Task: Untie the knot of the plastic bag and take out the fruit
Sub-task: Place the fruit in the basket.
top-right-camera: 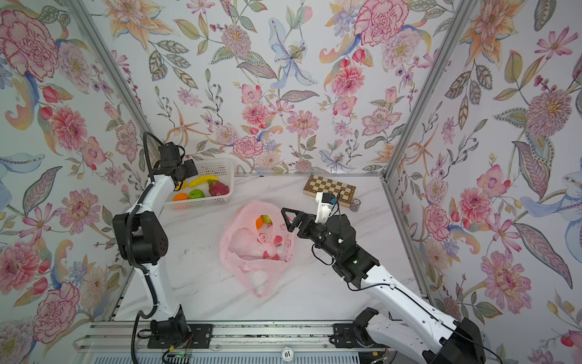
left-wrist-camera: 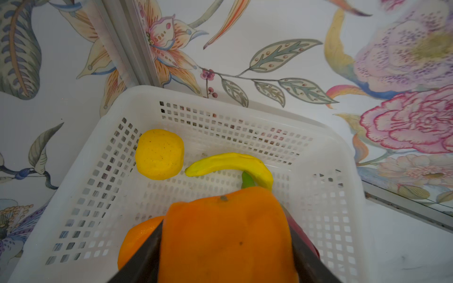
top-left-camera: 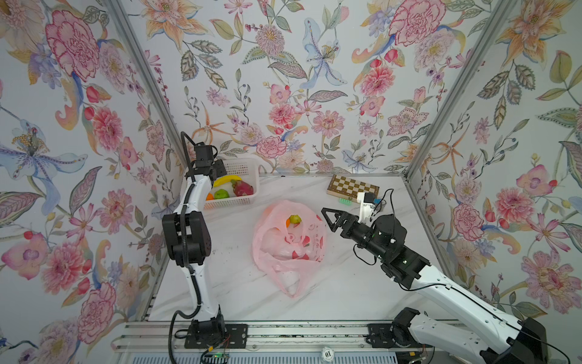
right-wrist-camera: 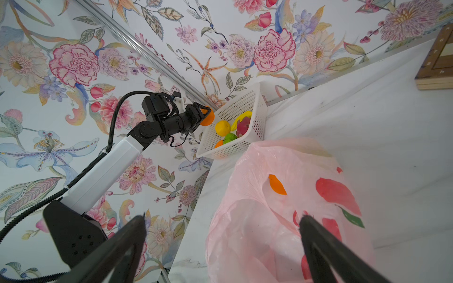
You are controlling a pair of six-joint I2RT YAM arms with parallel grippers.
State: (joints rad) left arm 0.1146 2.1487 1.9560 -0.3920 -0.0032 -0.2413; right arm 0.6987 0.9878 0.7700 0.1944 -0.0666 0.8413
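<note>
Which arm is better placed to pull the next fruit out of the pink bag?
Right. The right gripper is open beside the mouth of the plastic bag, where an orange and a green fruit show. The left gripper is over the basket, holding a second orange.

I'm getting both top views looking down from high at the front, sharing the whole bench [top-left-camera: 346,283]. Left wrist is peering close into the basket [left-wrist-camera: 220,99]; right wrist is facing the plastic bag [right-wrist-camera: 269,232] and basket.

Three oranges [right-wrist-camera: 207,118], two green fruits [top-left-camera: 221,193], one bag [top-left-camera: 277,249], one basket [top-left-camera: 244,166].
</note>
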